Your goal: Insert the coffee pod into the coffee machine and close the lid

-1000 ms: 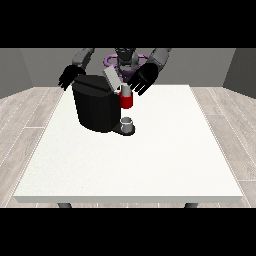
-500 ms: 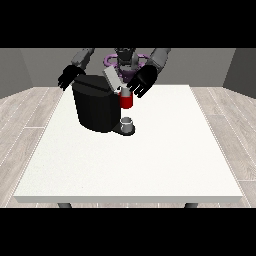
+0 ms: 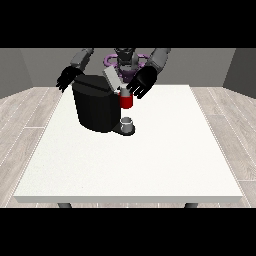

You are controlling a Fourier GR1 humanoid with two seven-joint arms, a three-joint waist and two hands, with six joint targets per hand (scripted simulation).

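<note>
Black coffee machine [image 3: 97,107] on white bench [image 3: 165,150], lid [image 3: 112,79] raised and tilted. Red section [image 3: 126,101] at its front, small cup [image 3: 127,123] below. Coffee pod: cannot tell where. Hand at view's right [image 3: 141,83] beside the lid, fingers spread, holding nothing. Hand at view's left [image 3: 68,78] behind the machine, fingers relaxed.

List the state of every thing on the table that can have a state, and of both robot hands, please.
Black coffee machine: upright on the white table.
Grey lid of the machine: raised, tilted, not closed.
Red pod holder: at the machine's front, above the cup.
Small grey cup: upright on the machine's base.
Robot hand at the view's right: open, beside the lid.
Robot hand at the view's left: open, behind the machine.
</note>
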